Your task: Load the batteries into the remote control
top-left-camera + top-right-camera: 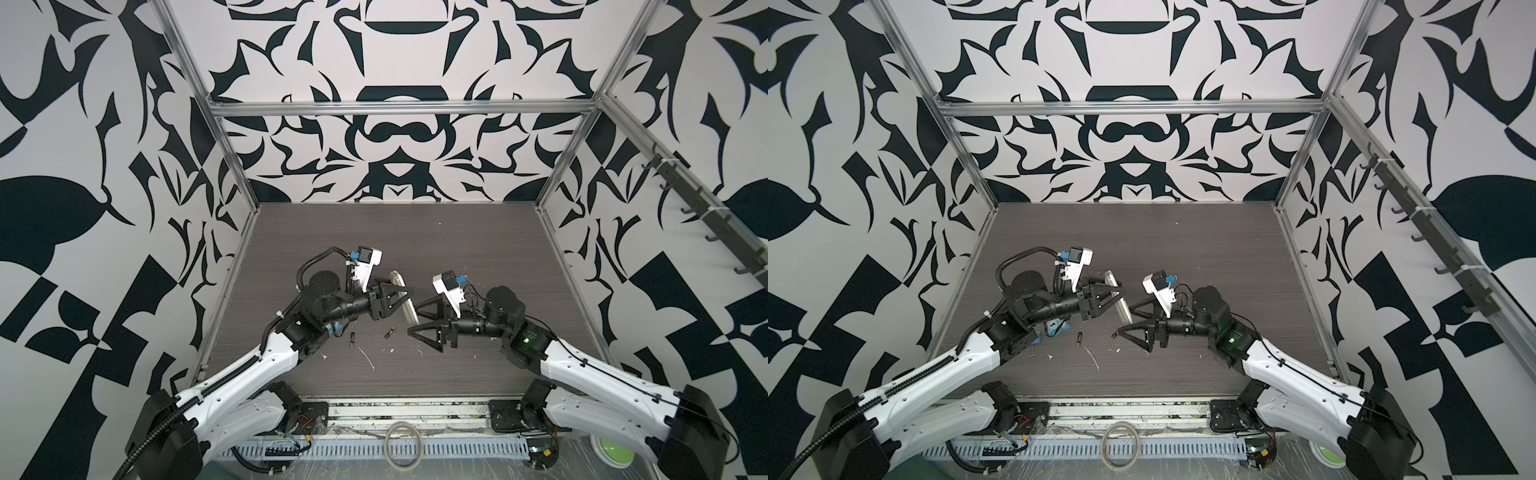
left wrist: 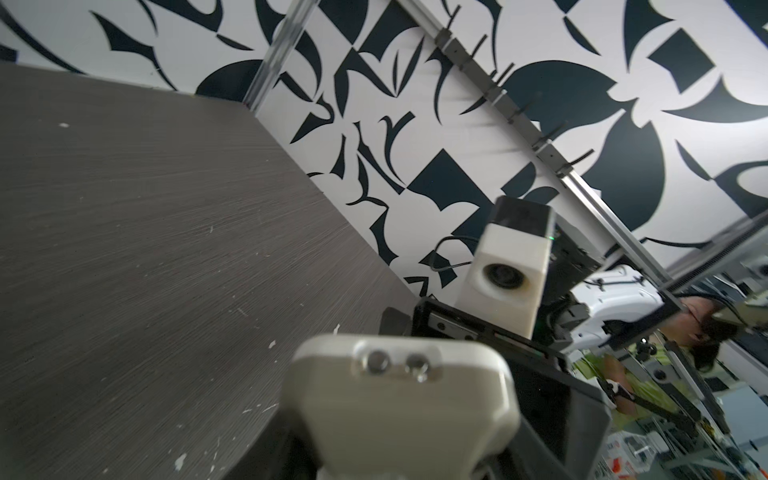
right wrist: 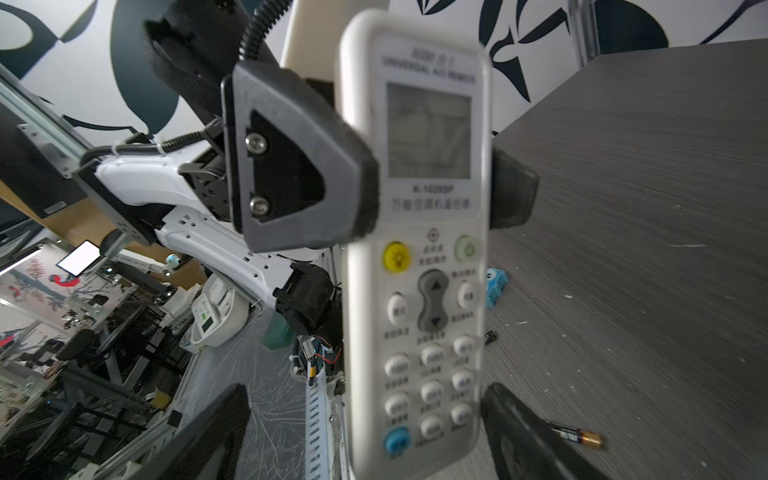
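Remote control (image 1: pixel 411 312), white: being held up on edge at mid-scene, long axis running front to back in both top views, button face showing to the right wrist view. Its lower end is clear of the tabletop (image 1: pixel 436 241).

Jaws of the left gripper (image 1: pixel 405 297) are pinching the remote control across its two long edges, level with the greyish screen (image 3: pixel 428 133).

Jaws of the right gripper (image 1: pixel 413 320) are standing spread wide, one finger on each side of the remote control's button end, gripping nothing. A clear gap is showing on one side.

Loose batteries, two, are lying on the tabletop. One (image 1: pixel 352 339) is resting just in front of the left wrist. The second (image 1: pixel 390 332) is lying just beside the tip of the right gripper's nearer finger.

Blue toy (image 1: pixel 1054 328) is sitting under the left wrist; white scraps (image 1: pixel 365 357) are lying toward the front edge.

Bare tabletop is stretching wide behind both grippers to the back wall, and the side rails are standing well apart from them.
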`<act>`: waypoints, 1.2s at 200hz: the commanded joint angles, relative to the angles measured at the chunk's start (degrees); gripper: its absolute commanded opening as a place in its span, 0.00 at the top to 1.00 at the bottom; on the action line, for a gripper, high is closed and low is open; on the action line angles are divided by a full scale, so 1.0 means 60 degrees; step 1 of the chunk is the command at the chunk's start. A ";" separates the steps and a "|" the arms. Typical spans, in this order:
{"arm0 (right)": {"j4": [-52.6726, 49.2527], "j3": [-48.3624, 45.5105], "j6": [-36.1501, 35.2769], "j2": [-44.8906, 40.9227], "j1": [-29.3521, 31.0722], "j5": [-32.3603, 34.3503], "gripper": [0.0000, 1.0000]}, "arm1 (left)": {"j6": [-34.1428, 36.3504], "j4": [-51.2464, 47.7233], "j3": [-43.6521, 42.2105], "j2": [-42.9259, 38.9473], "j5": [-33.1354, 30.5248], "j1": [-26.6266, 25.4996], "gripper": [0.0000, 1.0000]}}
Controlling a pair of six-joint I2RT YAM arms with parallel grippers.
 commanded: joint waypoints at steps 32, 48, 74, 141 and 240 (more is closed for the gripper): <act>-0.2020 0.0929 -0.1386 -0.0208 0.0037 0.1651 0.10 | -0.0744 -0.1404 0.0549 0.0304 -0.1281 0.0038 0.87; -0.2741 0.1277 -0.1721 -0.0036 0.0077 0.2189 0.12 | -0.0885 -0.1741 0.0608 0.0421 -0.1477 0.0038 0.87; -0.3232 0.1578 -0.1984 0.0226 0.0194 0.2714 0.13 | -0.1135 -0.2358 0.0719 0.0586 -0.1930 0.0031 0.87; -0.3398 0.2155 -0.2294 0.1080 0.0930 0.3947 0.16 | -0.2083 -0.2939 0.0610 0.0497 -0.3424 0.0038 0.87; -0.2930 0.2650 -0.2815 0.2611 0.1460 0.4757 0.25 | -0.2633 -0.2943 0.0438 0.0748 -0.3995 0.0038 0.86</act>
